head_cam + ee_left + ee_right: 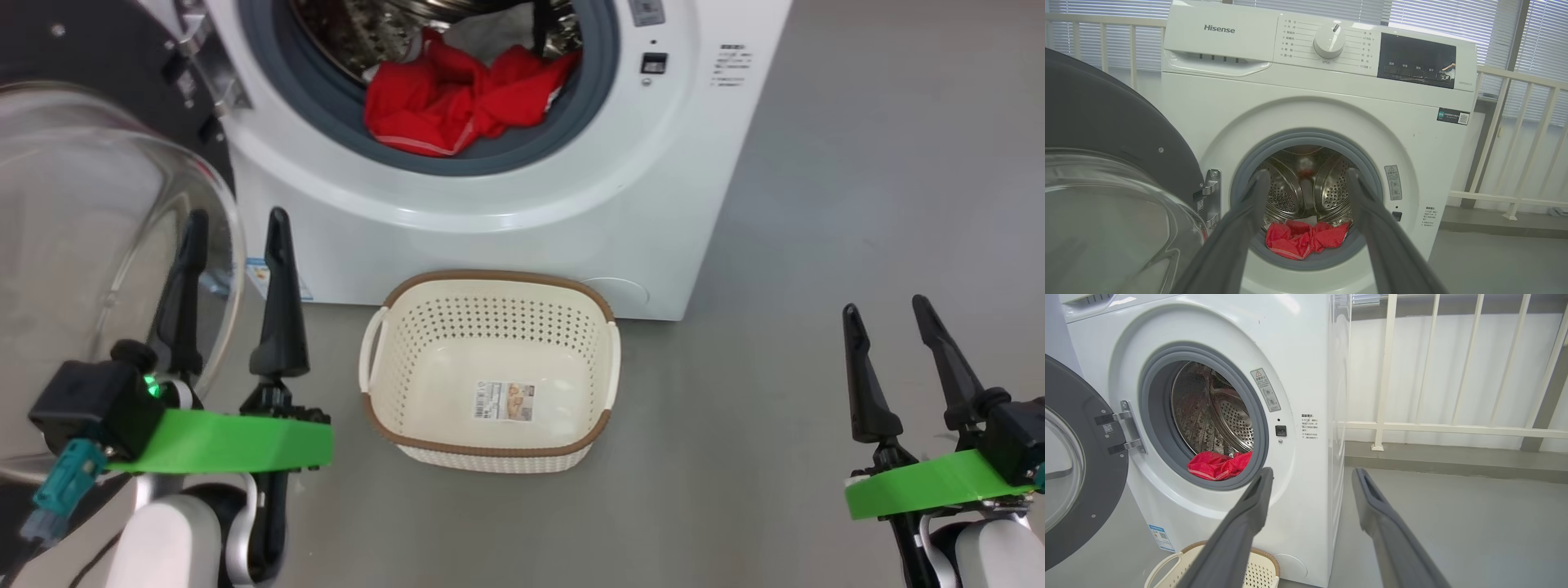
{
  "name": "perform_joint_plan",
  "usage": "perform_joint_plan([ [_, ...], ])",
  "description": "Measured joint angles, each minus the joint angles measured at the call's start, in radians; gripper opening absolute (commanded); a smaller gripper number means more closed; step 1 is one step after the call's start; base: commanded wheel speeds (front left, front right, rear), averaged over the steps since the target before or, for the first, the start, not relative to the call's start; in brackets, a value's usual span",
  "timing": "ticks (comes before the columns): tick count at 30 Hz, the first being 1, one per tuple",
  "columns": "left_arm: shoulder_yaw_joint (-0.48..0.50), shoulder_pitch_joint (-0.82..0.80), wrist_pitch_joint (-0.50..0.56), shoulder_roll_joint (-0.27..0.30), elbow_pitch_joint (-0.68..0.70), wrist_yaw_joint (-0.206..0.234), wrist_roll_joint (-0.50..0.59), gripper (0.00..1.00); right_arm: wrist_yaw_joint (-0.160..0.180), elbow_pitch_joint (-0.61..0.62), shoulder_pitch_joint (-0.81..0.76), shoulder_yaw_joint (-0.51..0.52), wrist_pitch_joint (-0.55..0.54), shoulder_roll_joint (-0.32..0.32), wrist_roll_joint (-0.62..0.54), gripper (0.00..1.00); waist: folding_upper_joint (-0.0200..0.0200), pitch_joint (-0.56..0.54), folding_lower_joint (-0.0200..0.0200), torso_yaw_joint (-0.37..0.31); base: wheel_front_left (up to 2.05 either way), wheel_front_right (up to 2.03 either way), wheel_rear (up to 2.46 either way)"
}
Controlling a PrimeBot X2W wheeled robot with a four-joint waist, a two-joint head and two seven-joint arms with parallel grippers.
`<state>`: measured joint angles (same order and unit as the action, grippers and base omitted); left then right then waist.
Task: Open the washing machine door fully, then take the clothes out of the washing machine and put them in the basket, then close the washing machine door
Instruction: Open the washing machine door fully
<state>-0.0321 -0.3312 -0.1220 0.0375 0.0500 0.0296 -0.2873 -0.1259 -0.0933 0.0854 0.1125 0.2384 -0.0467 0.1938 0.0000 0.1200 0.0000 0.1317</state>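
L end effector (1307,173), splayed, faces washing machine (1229,102) mkd "Hisense".

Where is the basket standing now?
In the head view the basket stands on the floor at centre, just before the washing machine, below the red clothes.

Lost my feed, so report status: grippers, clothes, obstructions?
Left gripper, right gripper open, empty. Door open; red clothes in drum; basket empty. Nothing blocking.

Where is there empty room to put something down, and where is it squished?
The basket is bare inside. Floor lies open between the basket and the right end effector. It's crowded at the left: the left end effector sits beside the washing machine door. The clothes pile in the washing machine.
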Motion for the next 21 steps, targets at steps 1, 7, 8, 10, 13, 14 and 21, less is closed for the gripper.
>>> perform_joint_plan([
  [1, -0.004, 0.008, 0.007, 0.000, -0.003, -0.003, -0.005, 1.00, 0.000, -0.003, 0.005, 0.005, 0.001, 0.000, 0.000, 1.00, 0.0000, -0.001, 0.0000, -0.010, 0.00, 0.00, 0.00],
  [7, -0.015, 0.049, 0.005, 0.008, -0.021, -0.023, -0.023, 1.00, 0.000, -0.018, 0.012, 0.012, 0.009, 0.000, 0.025, 1.00, 0.0000, -0.010, 0.0000, -0.065, 0.00, 0.00, 0.00],
  [8, -0.021, 0.057, 0.004, 0.013, -0.024, -0.031, -0.023, 1.00, 0.000, -0.020, 0.012, 0.014, 0.009, 0.000, 0.026, 1.00, 0.0000, -0.013, 0.0000, -0.073, 0.00, 0.00, 0.00],
  [10, -0.033, 0.077, -0.003, 0.027, -0.027, -0.039, -0.013, 1.00, 0.000, -0.022, 0.018, 0.016, 0.010, 0.000, 0.026, 1.00, 0.0000, -0.017, 0.0000, -0.091, 0.00, 0.00, 0.00],
  [13, -0.033, 0.093, -0.006, 0.033, -0.035, -0.039, -0.012, 1.00, 0.000, -0.023, 0.021, 0.021, 0.014, 0.000, 0.026, 1.00, 0.0000, -0.023, 0.0000, -0.108, 0.00, 0.00, 0.00],
  [14, -0.033, 0.101, -0.012, 0.035, -0.038, -0.039, -0.012, 1.00, 0.000, -0.023, 0.021, 0.022, 0.014, 0.000, 0.026, 1.00, 0.0000, -0.025, 0.0000, -0.116, 0.00, 0.00, 0.00],
  [21, -0.026, 0.167, -0.026, 0.037, -0.057, -0.037, -0.021, 1.00, 0.000, -0.020, 0.018, 0.014, 0.017, 0.001, 0.036, 1.00, 0.0000, -0.050, 0.0000, -0.170, 0.00, 0.00, 0.00],
])
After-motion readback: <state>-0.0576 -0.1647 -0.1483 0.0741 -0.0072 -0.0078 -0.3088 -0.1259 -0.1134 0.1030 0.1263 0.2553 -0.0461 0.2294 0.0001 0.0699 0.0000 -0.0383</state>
